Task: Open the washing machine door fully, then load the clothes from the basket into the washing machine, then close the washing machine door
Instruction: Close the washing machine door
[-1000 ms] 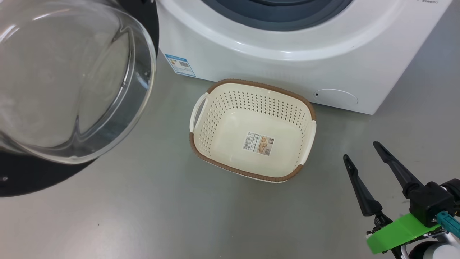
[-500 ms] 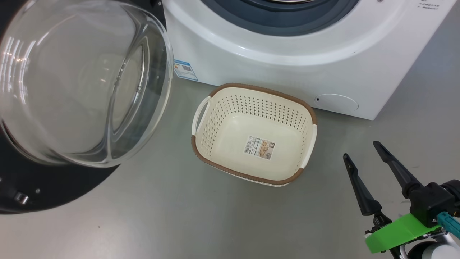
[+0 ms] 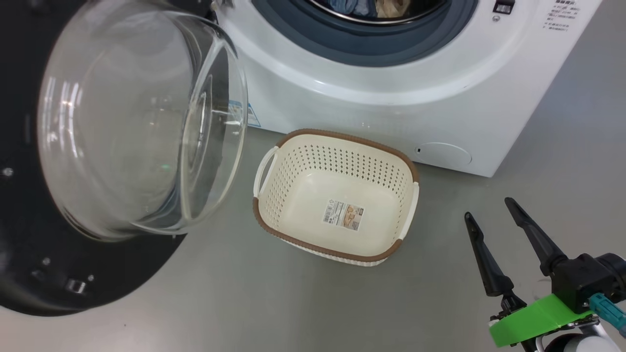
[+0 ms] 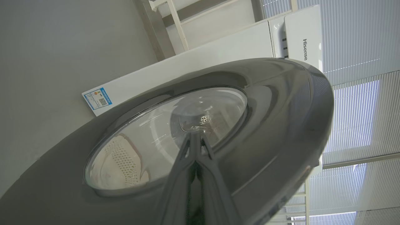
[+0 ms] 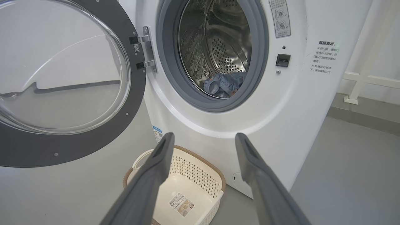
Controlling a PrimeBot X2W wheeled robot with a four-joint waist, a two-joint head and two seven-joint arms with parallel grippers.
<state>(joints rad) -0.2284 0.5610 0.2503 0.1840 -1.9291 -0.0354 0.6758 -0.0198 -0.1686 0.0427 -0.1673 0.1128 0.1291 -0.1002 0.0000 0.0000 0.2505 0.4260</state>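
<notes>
The washing machine [image 3: 391, 107] stands at the top with its drum open. The clothes [image 5: 223, 84] lie inside the drum, light blue with a bit of cream [image 3: 362, 7]. The washing machine door [image 3: 29, 274] hangs on its hinge at the left, its glass dome bulging towards the basket [image 3: 342, 137]. Inside the basket there is just a label. My left gripper [image 4: 195, 137] is shut, its tips against the outer face of the door [image 4: 281, 109]. My right gripper [image 3: 488, 208] stands open and holds nothing at the lower right. It points at the machine's front, above the basket [image 5: 204, 137].
Grey floor [image 3: 244, 303] surrounds the basket and machine. A white rail frame [image 5: 368, 78] runs along the wall right of the machine. In the left wrist view a tall white appliance [image 4: 303, 37] stands in front of window blinds.
The head camera has tilted up, showing more of the drum. The door has swung towards the machine and now covers the blue sticker. The right gripper has stayed open and in place.
</notes>
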